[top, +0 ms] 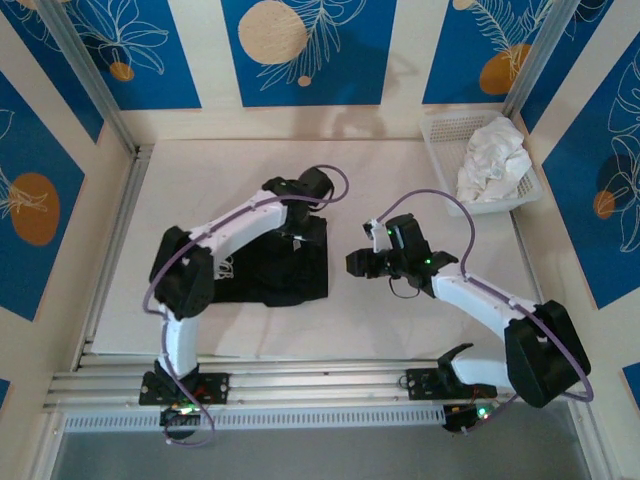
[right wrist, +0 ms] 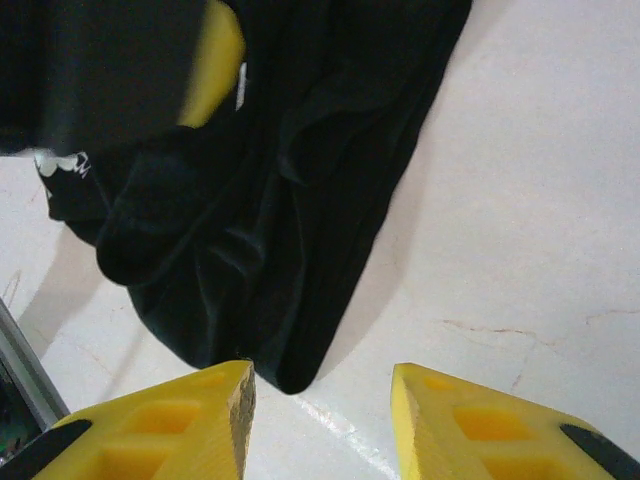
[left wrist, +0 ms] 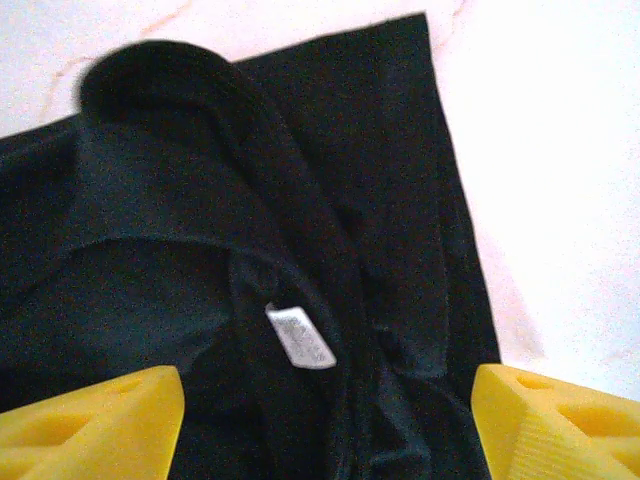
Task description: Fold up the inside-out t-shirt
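The inside-out t-shirt [top: 285,265] is black and lies bunched on the white mat, left of centre. Its collar [left wrist: 165,75] and a small white label [left wrist: 300,338] face up. My left gripper [top: 303,205] hovers over the shirt's far part, open, with its yellow fingers [left wrist: 90,425] wide apart either side of the label and nothing between them [left wrist: 325,430]. My right gripper [top: 357,263] is just right of the shirt, well above the mat and open [right wrist: 320,420]. Its left finger [right wrist: 170,425] sits beside a folded corner of the shirt [right wrist: 290,365] without holding it.
A white basket [top: 440,150] holding a crumpled white cloth [top: 492,158] stands at the back right. An aluminium rail [top: 320,385] runs along the near edge. Bare mat [top: 420,320] lies right of the shirt. Patterned walls close in both sides.
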